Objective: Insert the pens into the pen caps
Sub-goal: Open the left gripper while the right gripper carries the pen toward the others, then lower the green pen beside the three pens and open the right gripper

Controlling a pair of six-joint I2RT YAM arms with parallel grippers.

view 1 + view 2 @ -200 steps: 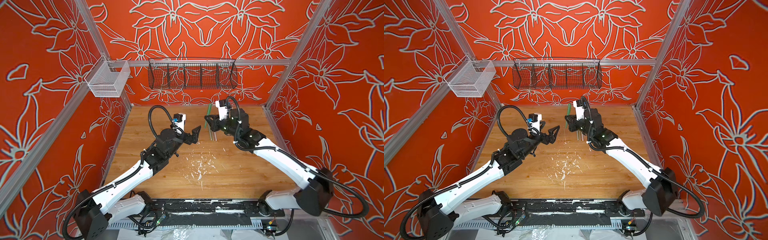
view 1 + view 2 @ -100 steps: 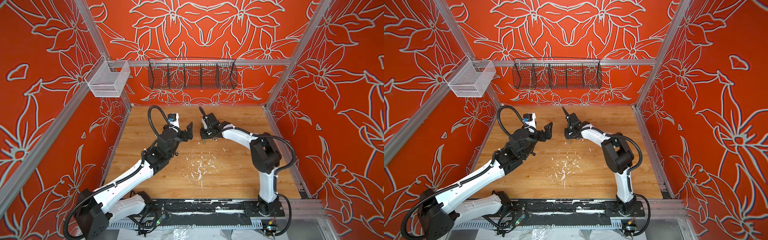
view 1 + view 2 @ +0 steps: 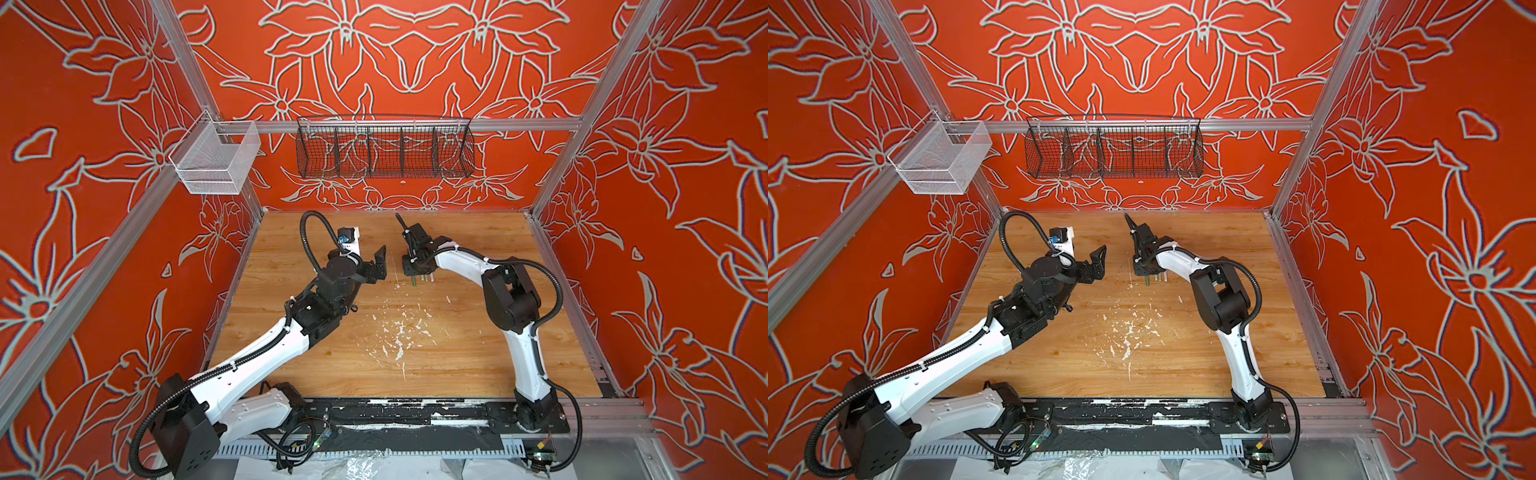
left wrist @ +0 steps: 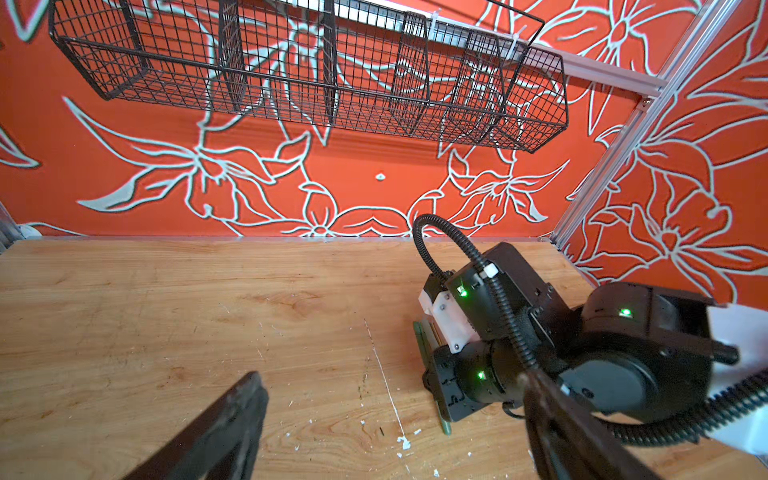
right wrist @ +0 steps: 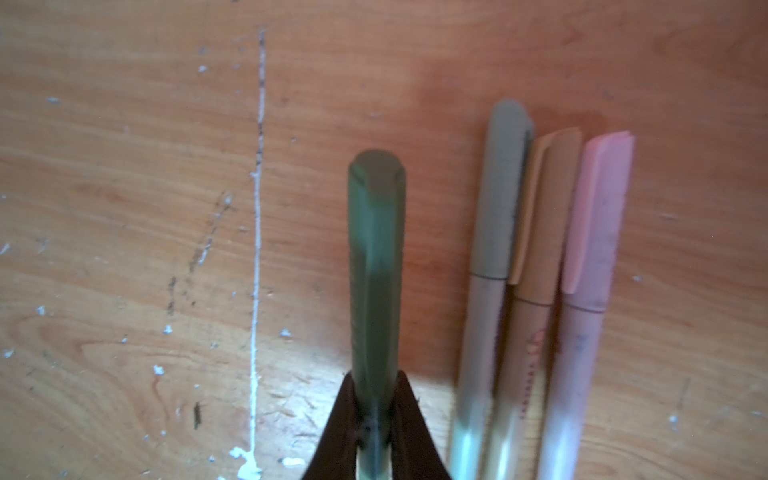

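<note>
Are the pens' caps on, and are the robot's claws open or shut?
Dark green plastic pen: capped, held by right gripper.
Light green plastic pen: capped, lying on wooden table.
Tan plastic pen: capped, lying beside it.
Pale pink plastic pen: capped, lying beside the tan.
Right gripper: shut on dark green pen.
Left gripper: open, empty.

Wooden table (image 3: 478, 332) — flecks (image 3: 399, 332), perhaps paint; black wire basket (image 3: 384, 151), white mesh bin (image 3: 216, 162).
</note>
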